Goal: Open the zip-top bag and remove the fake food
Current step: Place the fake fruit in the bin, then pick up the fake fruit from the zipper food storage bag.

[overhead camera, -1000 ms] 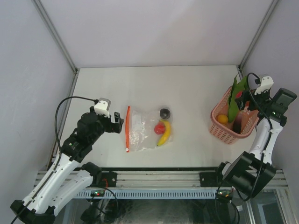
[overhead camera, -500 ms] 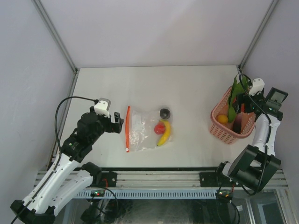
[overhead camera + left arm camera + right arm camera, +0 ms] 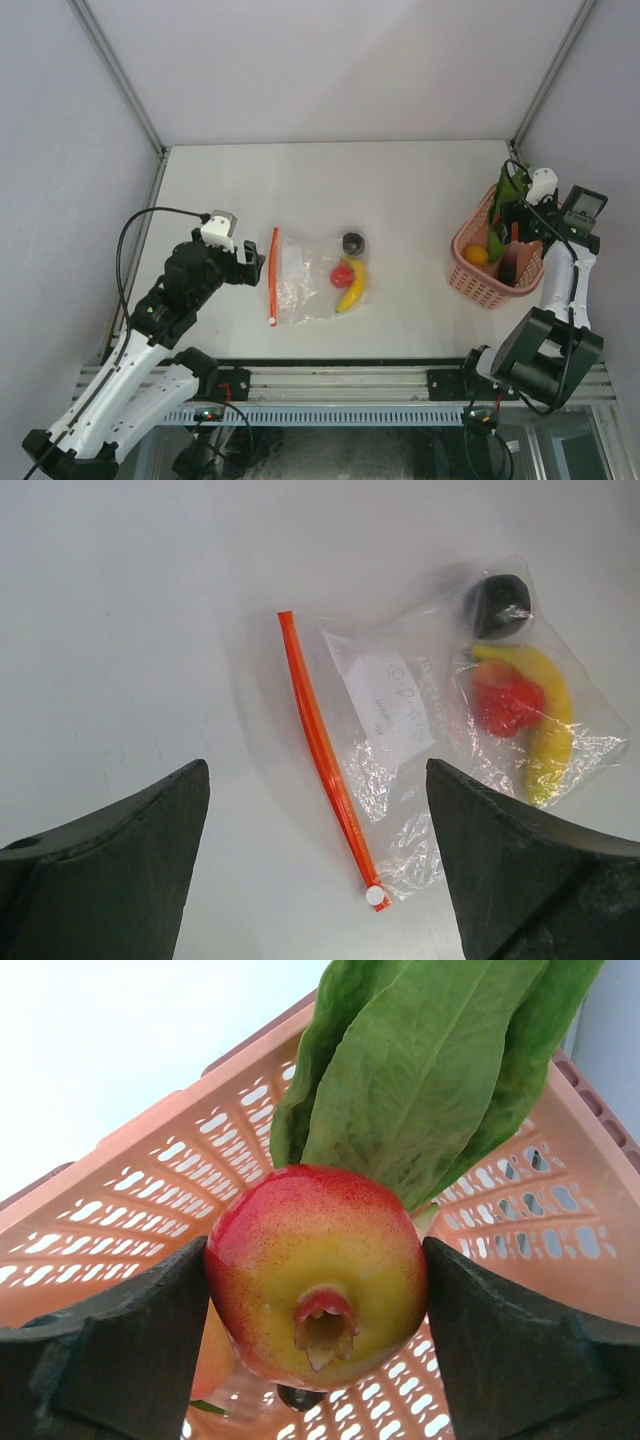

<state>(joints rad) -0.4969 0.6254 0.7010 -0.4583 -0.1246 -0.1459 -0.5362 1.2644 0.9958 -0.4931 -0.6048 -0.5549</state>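
The zip-top bag (image 3: 305, 275) (image 3: 400, 730) lies flat on the table, its red-orange zipper strip (image 3: 272, 275) (image 3: 325, 750) closed along the left edge. Inside it are fake food pieces: a yellow banana (image 3: 353, 285) (image 3: 550, 720), a red fruit (image 3: 342, 274) (image 3: 505, 702) and a dark ball (image 3: 352, 241) (image 3: 498, 604). My left gripper (image 3: 255, 268) (image 3: 315, 780) hovers open just left of the bag, its jaws wide. My right gripper (image 3: 520, 215) (image 3: 315, 1280) is opening around a red-and-yellow fruit (image 3: 315, 1260) over the pink basket.
The pink lattice basket (image 3: 480, 285) (image 3: 120, 1220) stands at the table's right edge. It holds a long green leafy vegetable (image 3: 505, 195) (image 3: 440, 1080) and an orange fruit (image 3: 476, 254) (image 3: 215, 1350). Enclosure walls close in the back and both sides.
My right gripper has moved down over the basket with the red-and-yellow fruit still in its jaws. The left arm and the bag have not moved.
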